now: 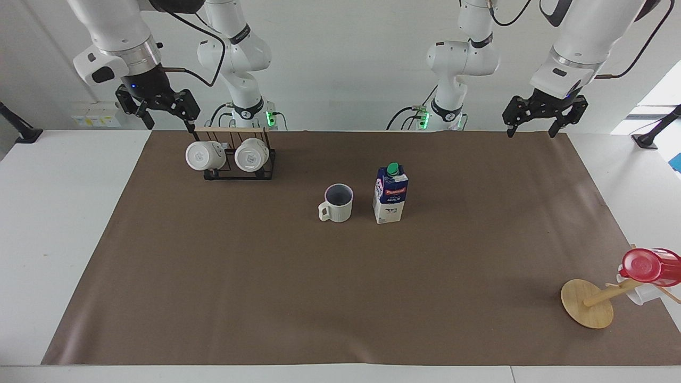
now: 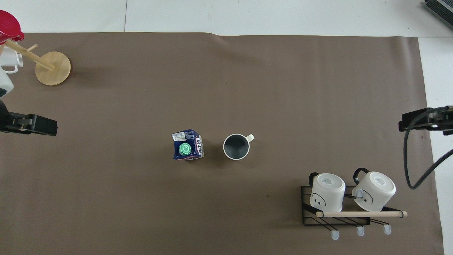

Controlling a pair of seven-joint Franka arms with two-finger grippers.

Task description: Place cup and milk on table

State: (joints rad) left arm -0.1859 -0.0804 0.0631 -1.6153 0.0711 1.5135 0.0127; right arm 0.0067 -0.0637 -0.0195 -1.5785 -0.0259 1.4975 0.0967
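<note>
Where the brown mat covers the table (image 1: 74, 213), one cup (image 1: 338, 202) and one milk carton (image 1: 391, 193) stand side by side at its centre. Two white mugs (image 1: 227, 155) hang on one wire rack (image 1: 239, 170). The right arm waits, the left is still drawing back: left gripper (image 1: 545, 114) and right gripper (image 1: 157, 109) hang wide open, empty; overhead, both are cut off at the frame edges.

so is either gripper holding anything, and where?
Nothing held. Left gripper and right gripper both open, up in the air; cup and milk stand free on the mat.
</note>
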